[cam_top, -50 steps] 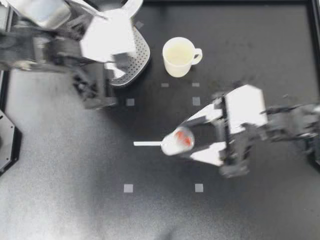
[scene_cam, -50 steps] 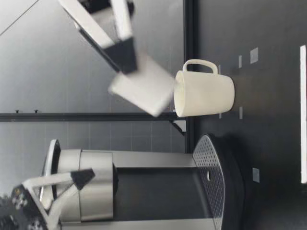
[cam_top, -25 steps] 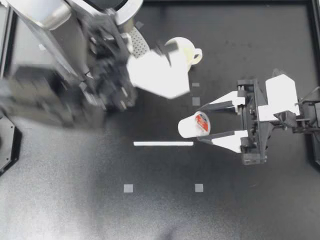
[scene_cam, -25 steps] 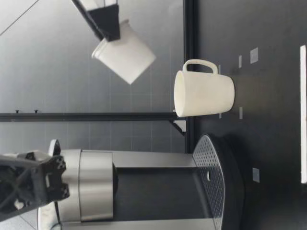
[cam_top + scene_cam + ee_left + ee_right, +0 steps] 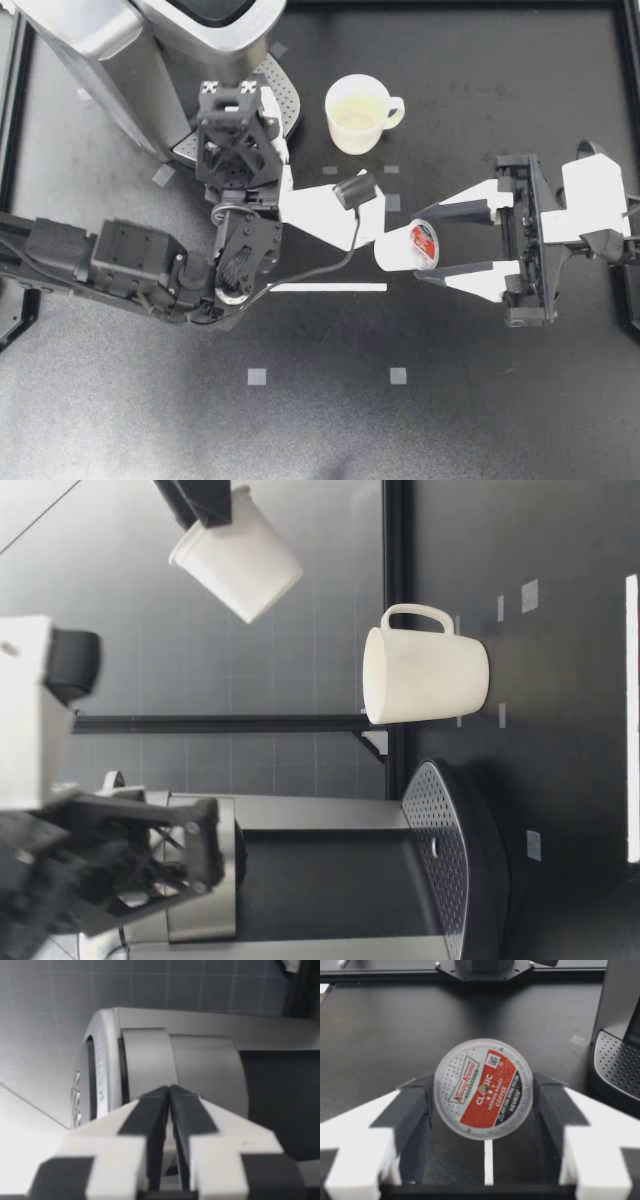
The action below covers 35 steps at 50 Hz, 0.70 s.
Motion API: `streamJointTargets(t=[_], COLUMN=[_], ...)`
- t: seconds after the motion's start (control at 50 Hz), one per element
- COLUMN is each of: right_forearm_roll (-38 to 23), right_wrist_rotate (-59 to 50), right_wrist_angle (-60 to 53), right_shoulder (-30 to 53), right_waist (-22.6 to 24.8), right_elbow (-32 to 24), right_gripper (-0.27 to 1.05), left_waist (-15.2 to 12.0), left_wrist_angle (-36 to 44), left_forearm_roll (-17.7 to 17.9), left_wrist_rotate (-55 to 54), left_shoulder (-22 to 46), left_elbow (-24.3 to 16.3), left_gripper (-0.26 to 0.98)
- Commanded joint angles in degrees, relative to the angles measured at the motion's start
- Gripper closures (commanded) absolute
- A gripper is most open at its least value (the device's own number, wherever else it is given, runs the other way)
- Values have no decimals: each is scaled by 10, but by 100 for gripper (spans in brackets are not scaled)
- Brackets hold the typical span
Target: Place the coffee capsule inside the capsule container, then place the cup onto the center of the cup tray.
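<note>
Coffee capsule (image 5: pixel 398 248) sits pinched in my right hand (image 5: pixel 430 246), a little right of centre in the top view. It lies on its side, with the foil lid turned toward that hand's wrist and the narrow base toward the middle of the frame. From the right wrist camera the lid faces straight back, and both dark pads (image 5: pixel 412 1105) press the capsule's rim from opposite sides. The low view shows the capsule lifted well clear of the table (image 5: pixel 500 400), higher than the cup's rim and tilted with its base lowest.

Cup (image 5: pixel 355 112) stands upright on the bare table in the upper middle of the top view, its handle pointing to the frame's right. It is near the cup tray (image 5: pixel 287 98) but apart from it. That perforated tray lies at the foot of the coffee machine (image 5: pixel 130 40), which fills the upper left corner.

My left arm comes in from the left edge of the top view, and my left hand (image 5: pixel 230 108) hangs over part of the tray, close against the machine. Its wrist view shows the two fingers pressed flat together, pointed at the machine's silver head. In the low view that hand is raised off the table beside the machine's upper body, nearer to the camera than the machine.

A white strip (image 5: pixel 327 287) lies flat on the table at the centre of the top view, between the two arms.
</note>
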<state>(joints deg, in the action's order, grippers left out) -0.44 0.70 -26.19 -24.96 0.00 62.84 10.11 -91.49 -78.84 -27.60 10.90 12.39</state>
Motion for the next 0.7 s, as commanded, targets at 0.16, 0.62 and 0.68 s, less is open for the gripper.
streamJointTargets(t=[0.16,0.62,0.68], right_forearm_roll=[0,-1,-1], right_wrist_rotate=[1,1,1], right_wrist_angle=[-6,-24,-23], right_shoulder=[-6,-4,-3], right_waist=[-4,-4,-4], right_elbow=[-6,-5,-5], right_gripper=[30,30,30], left_waist=[1,-22,-23], left_wrist_angle=[4,18,18], left_forearm_roll=[-52,-74,-80], left_wrist_rotate=[-11,-18,-18], left_shoulder=[-18,-44,-47], left_elbow=[29,71,76], left_gripper=[56,56,56])
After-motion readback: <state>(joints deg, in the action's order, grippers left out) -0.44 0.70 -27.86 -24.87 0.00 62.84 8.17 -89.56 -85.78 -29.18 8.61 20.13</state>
